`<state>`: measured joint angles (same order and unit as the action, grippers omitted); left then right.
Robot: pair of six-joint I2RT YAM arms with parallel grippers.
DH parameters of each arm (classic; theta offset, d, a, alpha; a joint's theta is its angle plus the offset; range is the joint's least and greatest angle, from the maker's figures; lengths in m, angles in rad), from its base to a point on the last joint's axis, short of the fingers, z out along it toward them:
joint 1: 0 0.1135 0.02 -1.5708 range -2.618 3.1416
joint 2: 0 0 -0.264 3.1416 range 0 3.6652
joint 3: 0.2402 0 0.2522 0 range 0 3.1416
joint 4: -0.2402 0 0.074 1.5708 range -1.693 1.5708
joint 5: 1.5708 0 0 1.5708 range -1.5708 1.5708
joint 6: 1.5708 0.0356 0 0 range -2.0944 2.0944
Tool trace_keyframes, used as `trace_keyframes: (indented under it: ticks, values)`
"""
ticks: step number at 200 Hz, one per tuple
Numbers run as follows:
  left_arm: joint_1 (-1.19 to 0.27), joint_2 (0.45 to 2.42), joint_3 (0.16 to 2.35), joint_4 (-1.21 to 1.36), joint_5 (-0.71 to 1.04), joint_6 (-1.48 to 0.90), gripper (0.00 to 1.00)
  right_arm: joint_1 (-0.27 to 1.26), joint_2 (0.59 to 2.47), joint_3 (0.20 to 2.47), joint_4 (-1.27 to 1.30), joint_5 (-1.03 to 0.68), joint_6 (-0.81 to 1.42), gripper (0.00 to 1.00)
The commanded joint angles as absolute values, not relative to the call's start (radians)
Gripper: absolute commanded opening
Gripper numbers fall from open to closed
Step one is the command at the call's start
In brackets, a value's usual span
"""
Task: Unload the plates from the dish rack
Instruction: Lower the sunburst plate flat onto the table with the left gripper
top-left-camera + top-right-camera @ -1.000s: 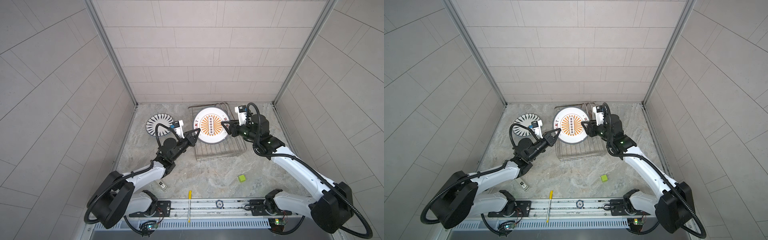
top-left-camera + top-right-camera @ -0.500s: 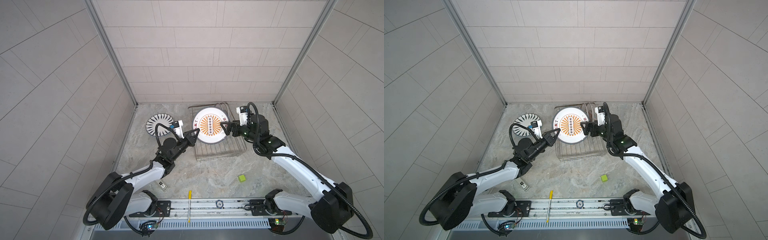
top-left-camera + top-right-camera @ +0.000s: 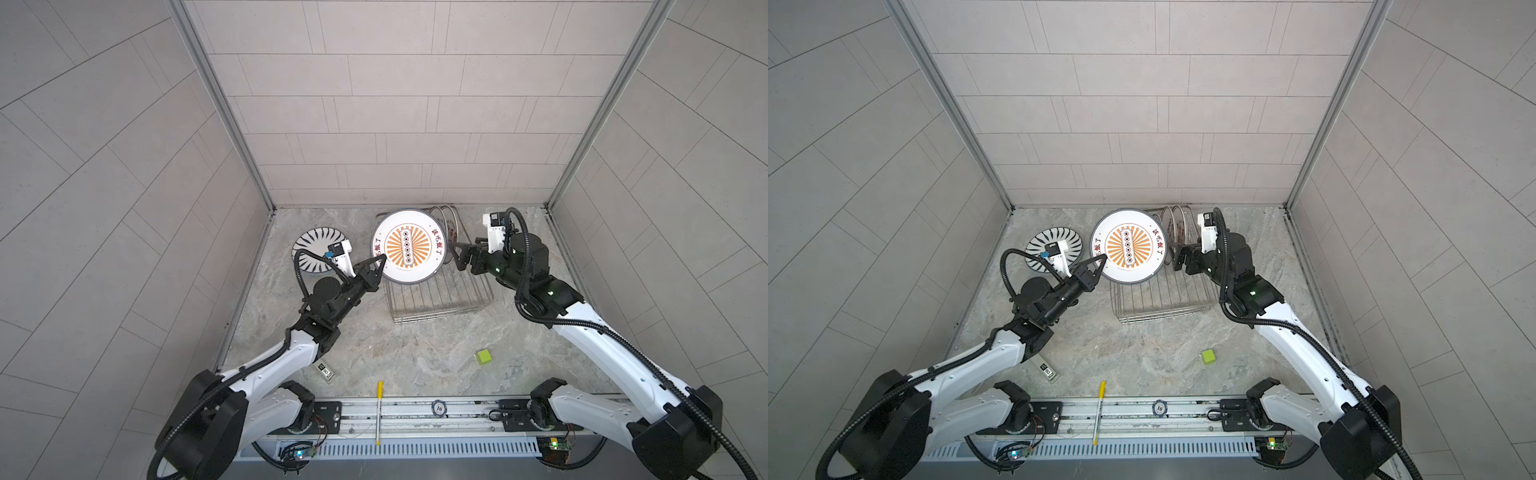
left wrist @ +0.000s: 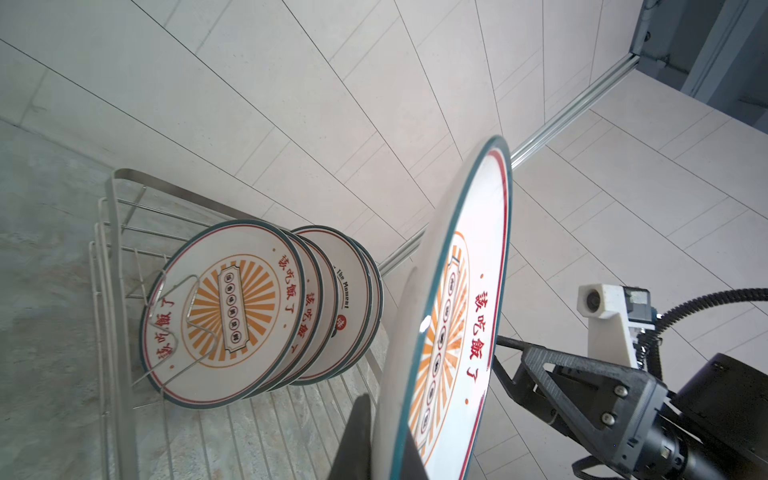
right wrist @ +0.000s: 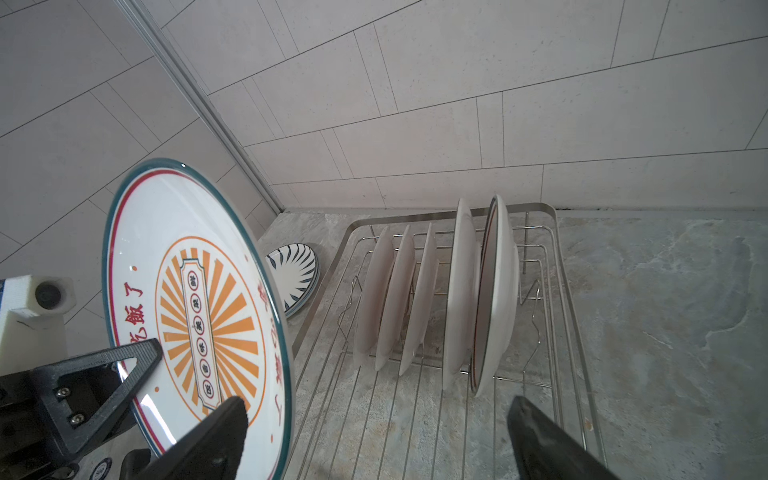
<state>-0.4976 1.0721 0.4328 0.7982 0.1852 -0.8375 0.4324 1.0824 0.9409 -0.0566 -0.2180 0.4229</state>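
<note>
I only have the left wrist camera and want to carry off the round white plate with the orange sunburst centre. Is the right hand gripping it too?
Observer: No. The right wrist view shows the right hand open, its fingers wide apart.
Operator: Is any plate out of the rack already?
Observer: Yes. In both top views a round dark-blue striped plate lies flat on the grey marbled tabletop, left of the silver wire dish rack.
Operator: Anything loose on the table?
Observer: For one, a small green cube lies on the tabletop, nearer the camera than the rack's right corner in both top views.
</note>
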Motion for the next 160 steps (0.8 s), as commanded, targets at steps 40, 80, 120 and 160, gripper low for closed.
trace_keyframes:
  ticks: [40, 80, 120, 160]
  values:
    - [-0.377, 0.911, 0.377, 0.703, 0.170, -0.888, 0.00, 0.548, 1.164, 1.015, -0.051, -0.181, 0.333, 0.99]
    - [-0.242, 0.797, 0.330, 0.579, 0.185, -0.957, 0.00, 0.662, 1.298, 1.124, -0.073, -0.146, 0.266, 0.99]
    - [-0.210, 0.633, 0.299, 0.351, 0.081, -0.995, 0.00, 0.715, 1.469, 1.296, -0.149, -0.165, 0.258, 0.98]
    - [-0.195, 0.452, 0.258, 0.122, -0.007, -1.040, 0.00, 0.789, 1.600, 1.435, -0.248, -0.179, 0.202, 0.98]
